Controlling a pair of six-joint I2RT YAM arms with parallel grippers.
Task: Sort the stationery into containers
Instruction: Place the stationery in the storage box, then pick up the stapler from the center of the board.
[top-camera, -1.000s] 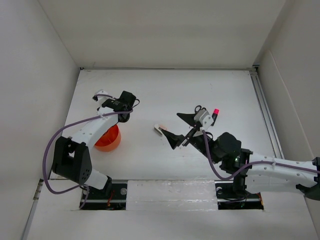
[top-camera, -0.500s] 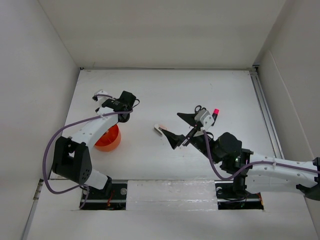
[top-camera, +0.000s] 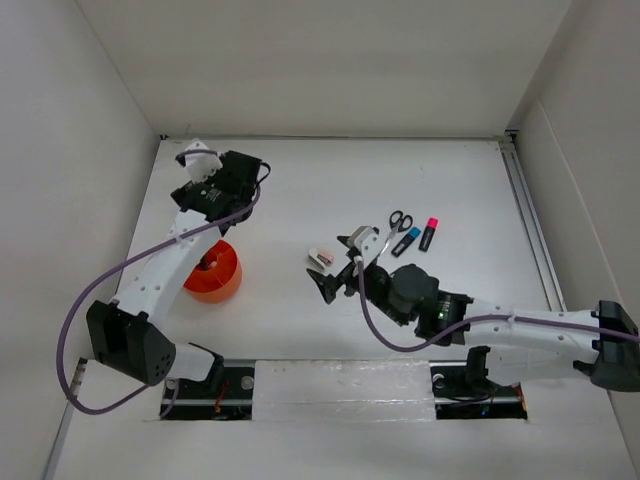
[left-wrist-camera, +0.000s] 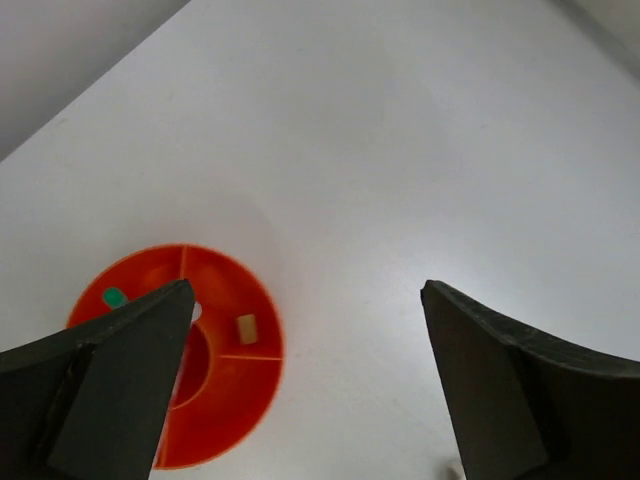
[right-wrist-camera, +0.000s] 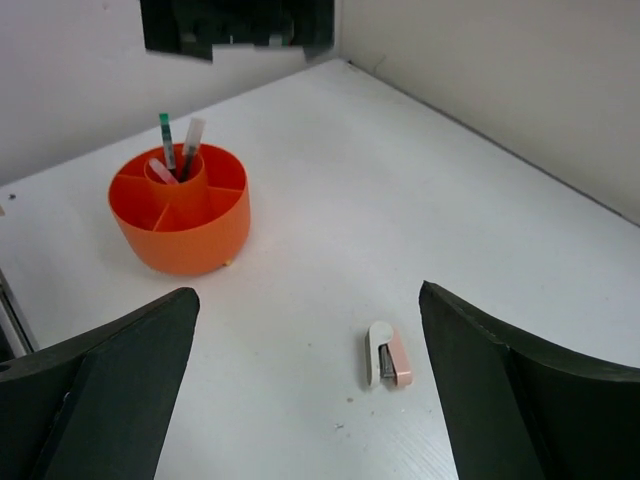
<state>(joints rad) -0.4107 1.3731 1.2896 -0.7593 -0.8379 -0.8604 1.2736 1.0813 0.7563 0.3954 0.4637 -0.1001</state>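
- On the left, left gripper (left-wrist-camera: 300, 370) hangs spread, empty, near the orange cup (top-camera: 213, 280).
- Cup holds pens (right-wrist-camera: 178, 148) in its middle, an eraser (left-wrist-camera: 245, 327) beside.
- Right gripper (right-wrist-camera: 310, 385), spread and empty, hovers over a stapler (right-wrist-camera: 385, 355).
- Scissors (top-camera: 397, 220), blue highlighter (top-camera: 406, 241), pink highlighter (top-camera: 429, 232) lie rightmost.
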